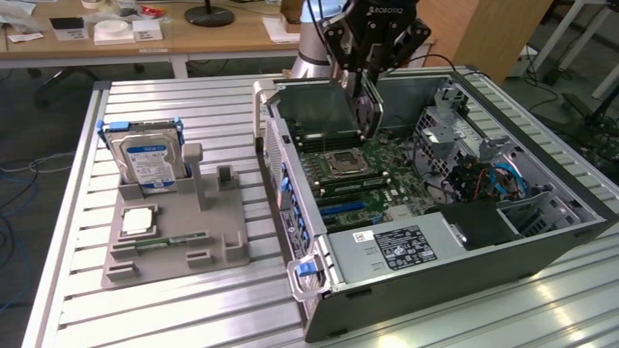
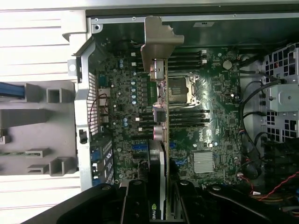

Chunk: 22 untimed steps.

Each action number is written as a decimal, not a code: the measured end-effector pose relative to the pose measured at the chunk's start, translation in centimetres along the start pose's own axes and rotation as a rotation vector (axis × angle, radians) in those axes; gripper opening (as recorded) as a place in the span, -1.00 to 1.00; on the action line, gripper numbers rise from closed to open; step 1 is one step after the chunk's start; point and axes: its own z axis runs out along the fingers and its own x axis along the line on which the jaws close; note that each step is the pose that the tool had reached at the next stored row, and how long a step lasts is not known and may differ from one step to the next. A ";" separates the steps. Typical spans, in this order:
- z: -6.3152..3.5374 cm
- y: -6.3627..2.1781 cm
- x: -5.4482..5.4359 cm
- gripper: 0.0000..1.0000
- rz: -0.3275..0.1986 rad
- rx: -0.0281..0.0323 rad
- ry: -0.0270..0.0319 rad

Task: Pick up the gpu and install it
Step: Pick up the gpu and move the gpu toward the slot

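– Black fingers (image 2: 135, 200) are pinching something thin. What is the gripper (image 1: 364, 76) carrying?
– It is gripping the gpu (image 1: 370, 109), closing narrowly on the card's two flat faces. The card is hanging in the upper centre of the exterior view, above the open computer case (image 1: 483, 246) and over the far part of the motherboard (image 1: 377, 181). As far as I can tell, it is not touching the board.
– Why is it gripping the faces?
– I am guessing that this is leaving the card's edges free. The case is lying on its side, so the board is facing up toward the arm.
– Which way is the card pointing?
– In the exterior view it is showing as a slim dark strip. Its long axis is running nearly up and down the frame, with the lower end aiming into the case. From the wrist it is appearing edge-on, with the silver bracket (image 2: 156, 42) sitting at the end away from the gripper.
– And what is lying outside the case?
– The hard drive (image 1: 145, 159) is standing upright in the grey fixture (image 1: 174, 246) at the left of the frame, probably so that it is presenting an edge to grasp.
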 end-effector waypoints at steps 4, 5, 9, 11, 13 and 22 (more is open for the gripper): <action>0.01 0.03 -0.4 -0.47 0.000 0.0001 0.0000; 0.01 0.04 -0.5 -0.47 0.000 0.0001 0.0000; 0.02 0.08 -1.0 -0.47 0.000 0.0001 0.0000; 0.03 0.10 -1.3 -0.47 0.000 0.0001 0.0000; 0.04 0.12 -1.5 -0.47 0.000 0.0000 0.0000; 0.08 0.24 -3.0 -0.47 0.000 0.0000 0.0000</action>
